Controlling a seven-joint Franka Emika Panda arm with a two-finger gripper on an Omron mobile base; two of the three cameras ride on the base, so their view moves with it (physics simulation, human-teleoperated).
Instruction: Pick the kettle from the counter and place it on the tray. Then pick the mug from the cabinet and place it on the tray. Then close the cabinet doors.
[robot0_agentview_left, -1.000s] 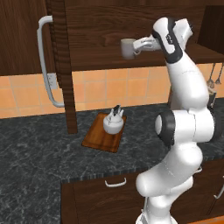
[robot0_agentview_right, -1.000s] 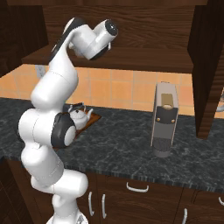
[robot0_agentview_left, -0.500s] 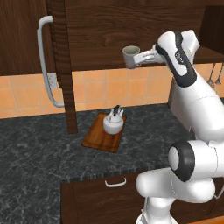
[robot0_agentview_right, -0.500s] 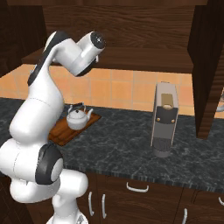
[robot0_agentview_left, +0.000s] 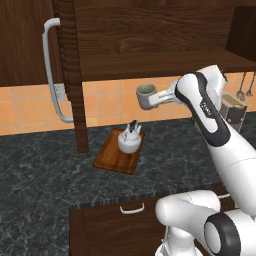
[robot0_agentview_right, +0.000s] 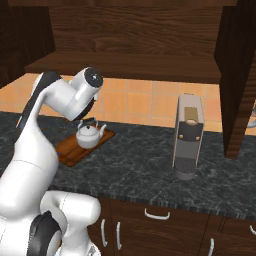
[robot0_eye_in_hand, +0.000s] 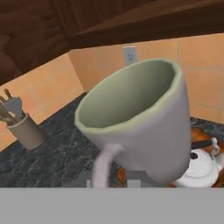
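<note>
Mug (robot0_agentview_left: 146, 95) is coming down out of the cabinet (robot0_agentview_left: 150, 35), my gripper (robot0_agentview_left: 159, 98) clamped on its handle, heading for the tray (robot0_agentview_left: 116, 160) beside the kettle (robot0_agentview_left: 129, 141).

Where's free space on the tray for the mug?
The kettle sits toward the far end of the tray. The bare patch is the near end, between the kettle and the tray's front rim. The far end looks crowded by the kettle's body and handle. The mug, held by the gripper, hangs above the tray's far side.
</note>
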